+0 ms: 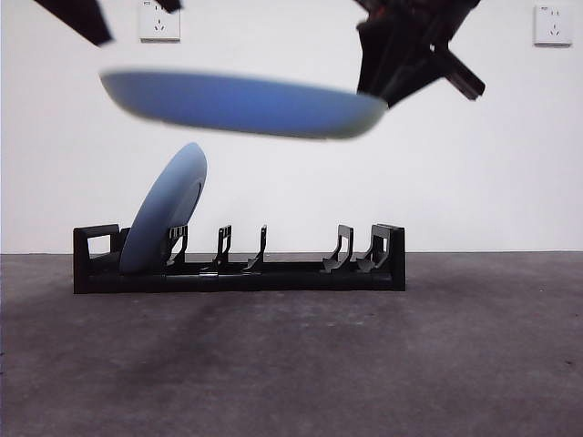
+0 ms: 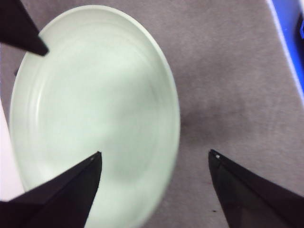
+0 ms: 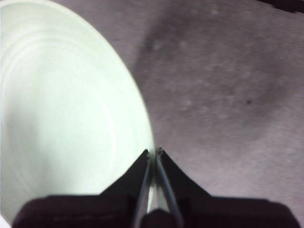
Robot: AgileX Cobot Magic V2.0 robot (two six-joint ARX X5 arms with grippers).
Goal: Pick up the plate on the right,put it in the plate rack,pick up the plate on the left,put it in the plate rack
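Two plates were seen in the front view. One plate (image 1: 162,211) was stood on edge, tilted, in the slots at the rack's (image 1: 239,271) left end, on the grey table (image 1: 474,346). The other plate (image 1: 241,103) was held nearly level in the air, well above the rack, slightly blurred. Its right rim was pinched by the right gripper (image 1: 387,96), which was reached down from the top right corner; in the right wrist view the jaws of that gripper (image 3: 155,153) were pressed together on the pale rim of the plate (image 3: 61,114). The left gripper (image 2: 154,159) was held above the same plate (image 2: 95,109), its jaws spread wide and touching nothing. Only a dark tip was shown at the top left corner of the front view.
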